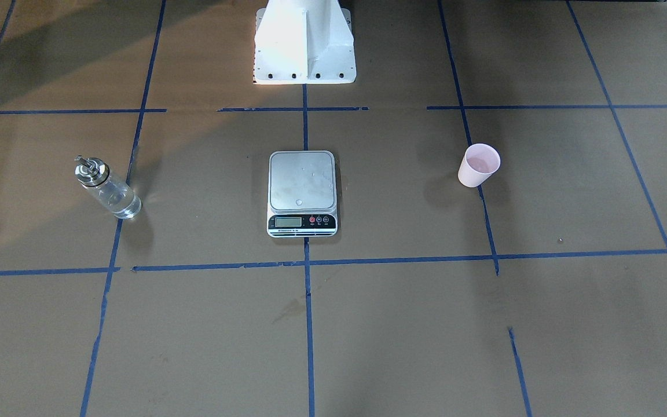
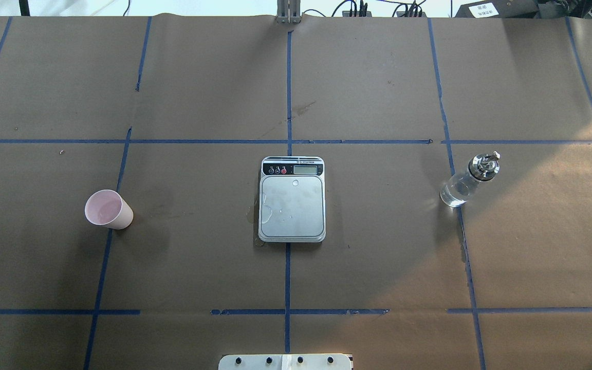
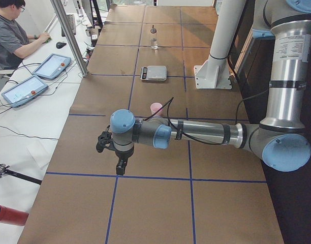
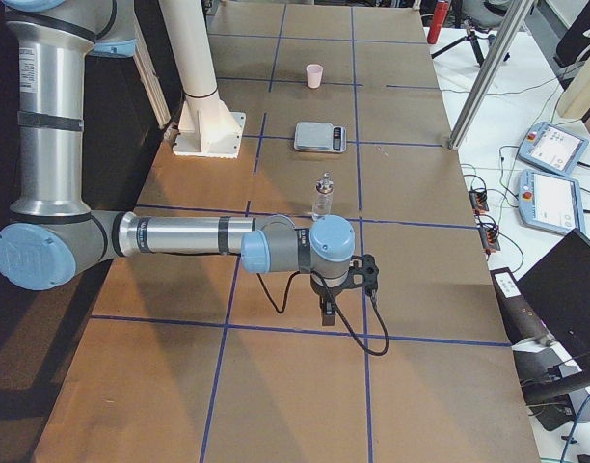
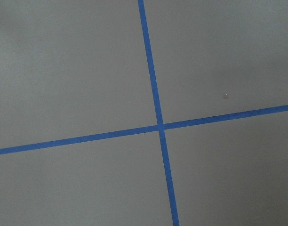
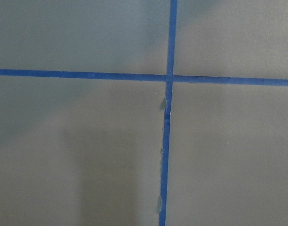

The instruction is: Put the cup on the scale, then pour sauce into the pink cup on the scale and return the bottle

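Note:
The pale pink cup (image 2: 108, 209) stands upright on the brown paper, left of the scale in the overhead view; it also shows in the front view (image 1: 478, 165). The scale (image 2: 292, 199) lies at the table's middle with nothing on its platform (image 1: 302, 182). The glass bottle (image 2: 468, 180) with silver cap stands to the right, clear sauce inside (image 1: 116, 197). My left gripper (image 3: 121, 165) hangs beyond the cup at the table's left end. My right gripper (image 4: 328, 311) hangs beyond the bottle (image 4: 323, 198) at the right end. I cannot tell whether either is open or shut.
Blue tape lines (image 2: 288, 92) grid the paper. The white robot base (image 1: 304, 46) stands behind the scale. An operator (image 3: 10, 38) sits at a side bench with tablets (image 3: 51, 66). A few droplets lie on the scale platform. Both wrist views show only paper and tape.

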`<action>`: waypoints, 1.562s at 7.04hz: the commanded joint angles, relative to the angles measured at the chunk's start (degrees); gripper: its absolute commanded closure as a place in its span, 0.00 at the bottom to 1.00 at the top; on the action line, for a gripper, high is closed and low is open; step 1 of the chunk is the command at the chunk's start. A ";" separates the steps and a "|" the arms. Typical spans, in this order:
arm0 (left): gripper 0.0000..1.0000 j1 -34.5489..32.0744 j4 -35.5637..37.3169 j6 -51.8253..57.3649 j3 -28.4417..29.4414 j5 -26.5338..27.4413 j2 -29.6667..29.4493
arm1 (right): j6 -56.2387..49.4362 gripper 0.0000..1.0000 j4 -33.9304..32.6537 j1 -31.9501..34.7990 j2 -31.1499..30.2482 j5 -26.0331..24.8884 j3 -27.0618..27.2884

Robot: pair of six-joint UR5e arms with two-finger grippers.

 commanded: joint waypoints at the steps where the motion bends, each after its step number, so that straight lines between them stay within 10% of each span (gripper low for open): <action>1: 0.00 -0.17 0.16 -0.05 -1.51 -0.04 0.04 | 0.02 0.00 -0.89 0.97 0.37 0.10 0.29; 5: 0.00 2.62 -1.68 -1.61 -6.77 -0.57 -3.82 | 0.02 0.00 -0.72 0.98 1.34 -0.25 0.46; 11: 0.00 21.17 -24.71 -38.44 -14.27 0.05 2.22 | -0.06 0.00 -0.19 0.89 1.78 -0.25 0.64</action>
